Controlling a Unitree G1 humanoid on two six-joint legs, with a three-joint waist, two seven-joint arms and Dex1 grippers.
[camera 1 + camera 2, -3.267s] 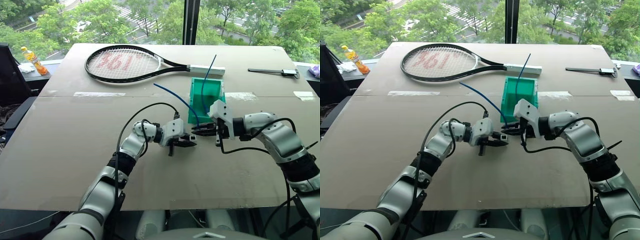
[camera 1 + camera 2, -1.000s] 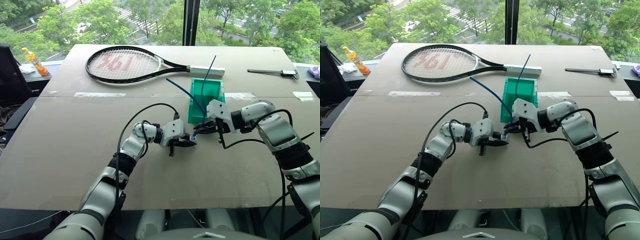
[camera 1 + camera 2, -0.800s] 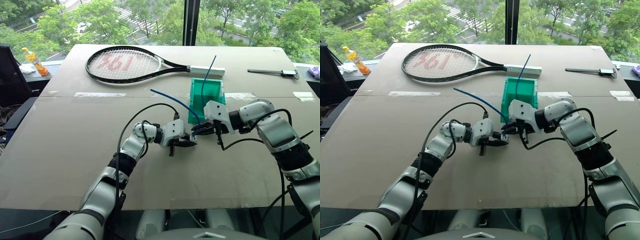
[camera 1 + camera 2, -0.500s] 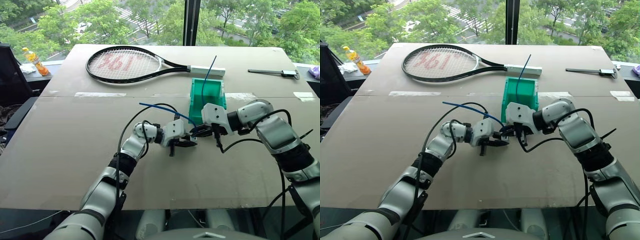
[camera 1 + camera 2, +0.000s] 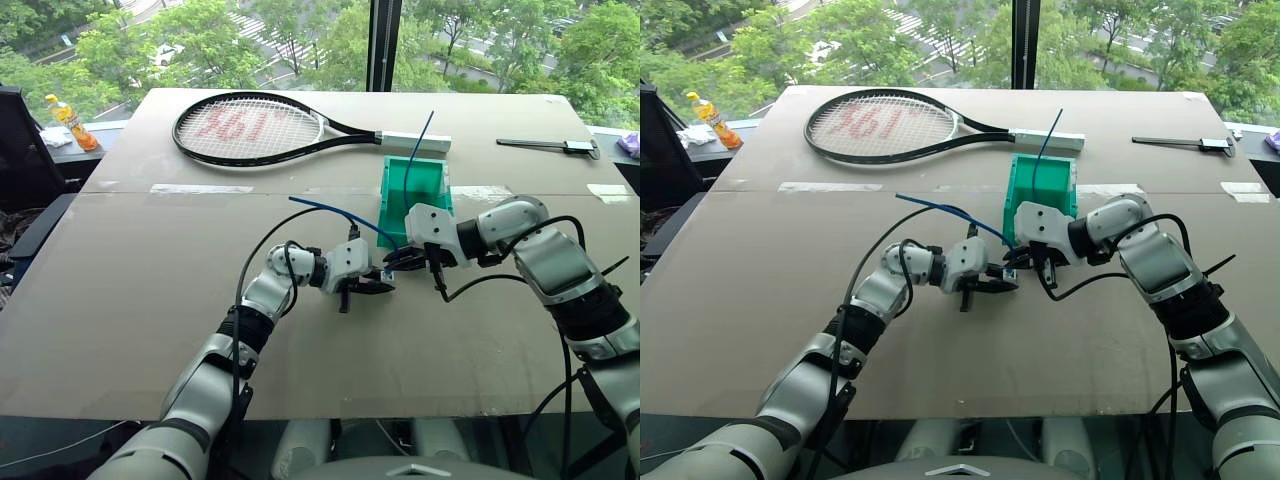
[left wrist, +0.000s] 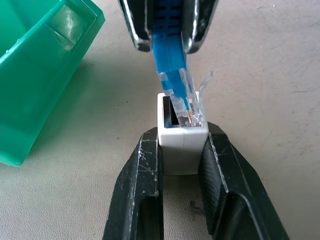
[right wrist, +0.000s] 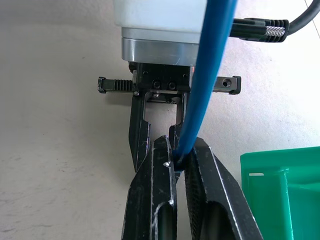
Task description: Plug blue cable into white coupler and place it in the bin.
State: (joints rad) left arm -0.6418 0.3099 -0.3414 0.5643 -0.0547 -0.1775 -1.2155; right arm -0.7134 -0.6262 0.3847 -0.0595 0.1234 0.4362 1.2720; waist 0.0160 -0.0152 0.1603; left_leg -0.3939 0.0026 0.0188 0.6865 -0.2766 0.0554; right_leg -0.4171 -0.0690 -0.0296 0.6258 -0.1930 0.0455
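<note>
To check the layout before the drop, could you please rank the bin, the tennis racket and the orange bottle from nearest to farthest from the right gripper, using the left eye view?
From the right gripper:
1. The bin, just behind it.
2. The tennis racket, farther back on the left.
3. The orange bottle, beyond the table's far-left corner.

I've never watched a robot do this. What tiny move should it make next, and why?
Probably press the right gripper straight toward the left gripper. The blue cable's clear plug sits only partly in the white coupler's socket, slightly tilted, so it likely needs squaring up and a short push to seat before anything goes into the bin.
</note>
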